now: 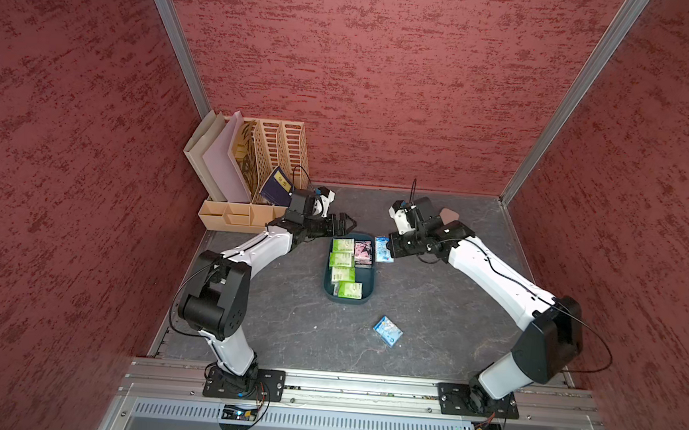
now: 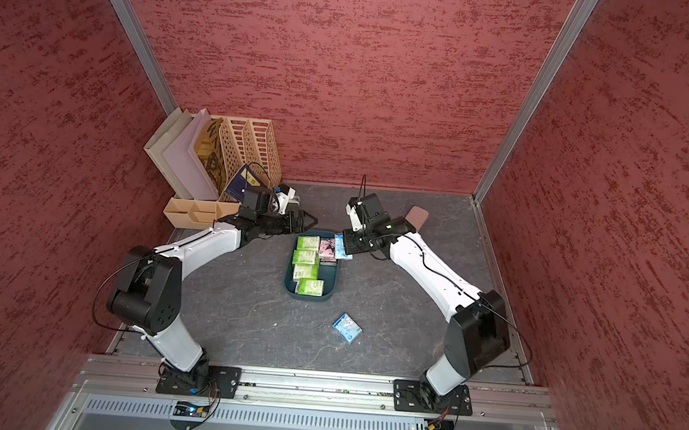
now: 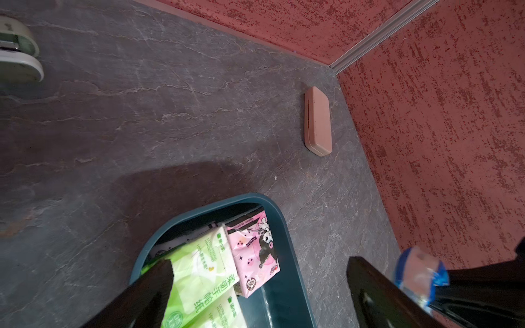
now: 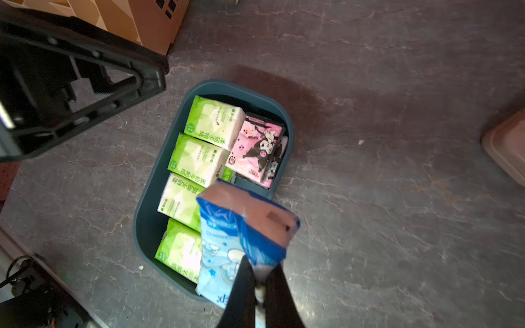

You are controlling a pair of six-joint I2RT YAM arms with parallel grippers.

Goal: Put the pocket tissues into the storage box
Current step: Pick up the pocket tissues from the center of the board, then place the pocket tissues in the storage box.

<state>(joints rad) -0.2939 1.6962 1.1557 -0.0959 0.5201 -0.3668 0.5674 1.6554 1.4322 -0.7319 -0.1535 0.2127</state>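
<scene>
The grey table [image 1: 284, 336] stretches under both grippers. The organizer [image 1: 274, 153] stands behind the left gripper [image 1: 345, 223], in the far corner on that arm's side, and holds folders and a dark booklet.

The box [image 1: 348, 300] sits on the table between the two grippers. Its far end is just below the left gripper, and its side rim is just beside the right gripper [image 1: 390, 248]. The left gripper hangs with its jaws spread wide and nothing between them. In the left wrist view its fingers [image 3: 159, 278] frame the far end of the box.

The right gripper [image 4: 260, 279] has its jaws pressed together on one end of a blue packet [image 4: 241, 235]. The packet sticks out ahead of the fingertips, above the box's rim on that side.

The pink case [image 3: 317, 122] lies flat on the table behind the right gripper, near the far wall.

Inside the box, four green packets [image 1: 342, 261] lie in a row along the side nearer the left gripper. The pink packets [image 1: 363, 252] are stacked at the far end beside them, just ahead of the right gripper. A second blue packet [image 1: 387, 331] lies on the table outside the box, well apart from both grippers, on the side toward the arm bases.
</scene>
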